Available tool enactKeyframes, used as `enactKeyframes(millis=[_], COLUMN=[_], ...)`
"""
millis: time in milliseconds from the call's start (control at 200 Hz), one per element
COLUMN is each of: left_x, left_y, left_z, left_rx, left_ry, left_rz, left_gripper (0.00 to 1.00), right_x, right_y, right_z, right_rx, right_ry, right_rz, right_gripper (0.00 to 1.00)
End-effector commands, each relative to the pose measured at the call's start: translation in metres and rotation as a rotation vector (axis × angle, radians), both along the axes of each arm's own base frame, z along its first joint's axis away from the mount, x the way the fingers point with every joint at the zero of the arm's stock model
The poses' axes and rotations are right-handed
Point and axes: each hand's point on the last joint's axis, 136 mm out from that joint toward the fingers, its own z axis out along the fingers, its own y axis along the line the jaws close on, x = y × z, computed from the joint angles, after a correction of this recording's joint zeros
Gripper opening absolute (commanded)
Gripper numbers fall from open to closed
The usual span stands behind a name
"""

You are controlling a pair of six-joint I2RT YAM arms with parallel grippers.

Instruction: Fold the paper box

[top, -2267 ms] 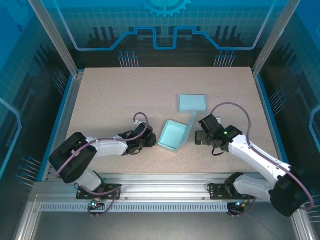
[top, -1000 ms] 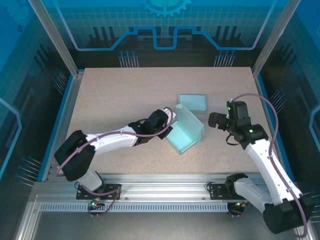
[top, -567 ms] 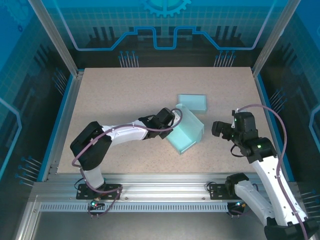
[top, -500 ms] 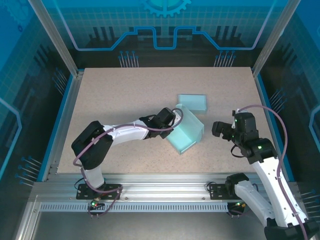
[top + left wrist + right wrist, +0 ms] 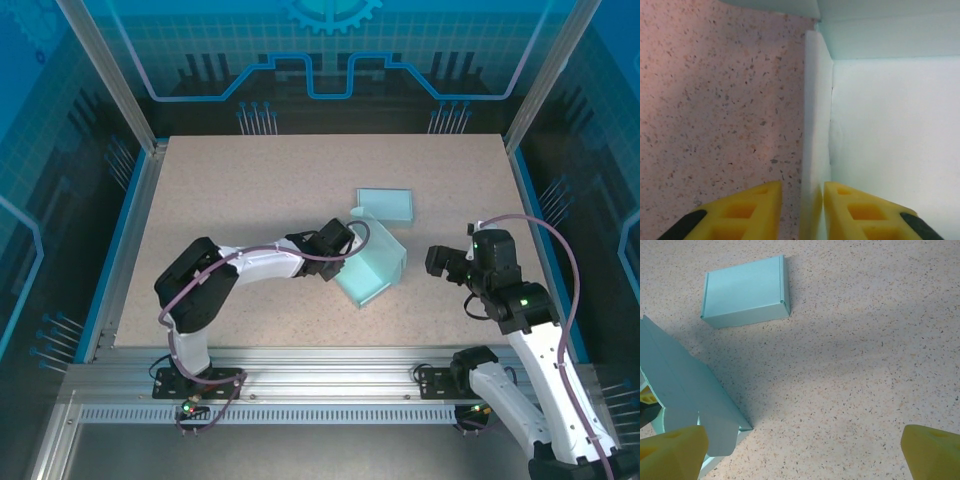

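Note:
The paper box [image 5: 372,262] is a light teal carton lying mid-table, its lid flap raised over the tray. In the right wrist view the paper box [image 5: 685,385] shows at the left with its flap slanting up. My left gripper [image 5: 346,248] is at the box's left side. In the left wrist view my left gripper [image 5: 802,200] straddles the box's upright side wall [image 5: 817,125]; the right finger touches it and a narrow gap remains at the left finger. My right gripper [image 5: 437,262] hangs wide open to the right of the box, and between the fingers of that right gripper [image 5: 802,447] there is only bare table.
A second teal box [image 5: 385,204], folded shut, lies just behind the open one and appears as a closed box [image 5: 745,291] in the right wrist view. The speckled table [image 5: 250,180] has free room at the left and back. Metal frame rails border it.
The box's lid flap has tipped from standing to leaning over the tray. My left gripper moved onto the box's side wall and its jaws narrowed. My right arm drew back to the right.

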Motion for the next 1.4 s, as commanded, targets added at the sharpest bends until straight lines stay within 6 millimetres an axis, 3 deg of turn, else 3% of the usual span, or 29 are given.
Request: enactKeyframes(millis=[0, 140, 320, 510, 730, 1096, 1391], left_x=[0.003, 0.006, 0.008, 0.008, 0.017, 0.011, -0.001], left_y=[0.000, 0.004, 0.012, 0.022, 0.036, 0.056, 0.075], left_z=[-0.006, -0.009, -0.018, -0.032, -0.030, -0.052, -0.041], left_rx=[0.015, 0.046, 0.119, 0.193, 0.287, 0.482, 0.458], left_ry=[0.027, 0.021, 0.019, 0.031, -0.011, -0.045, -0.040], left_rz=[0.005, 0.013, 0.028, 0.048, 0.135, 0.246, 0.409], left_gripper=[0.25, 0.10, 0.04, 0.03, 0.01, 0.01, 0.03], right_x=[-0.004, -0.004, -0.005, -0.006, -0.007, -0.010, -0.014], right_y=[0.002, 0.002, 0.003, 0.002, 0.003, 0.007, 0.020], right_z=[-0.002, 0.000, 0.000, 0.003, 0.003, 0.005, 0.011], right_rx=[0.026, 0.028, 0.033, 0.033, 0.038, 0.060, 0.116], right_ry=[0.011, 0.007, 0.005, -0.003, -0.006, -0.007, -0.031], right_rz=[0.001, 0.001, 0.001, 0.002, 0.004, 0.023, 0.088], right_gripper=[1.00, 1.00, 1.00, 1.00, 1.00, 1.00, 1.00])
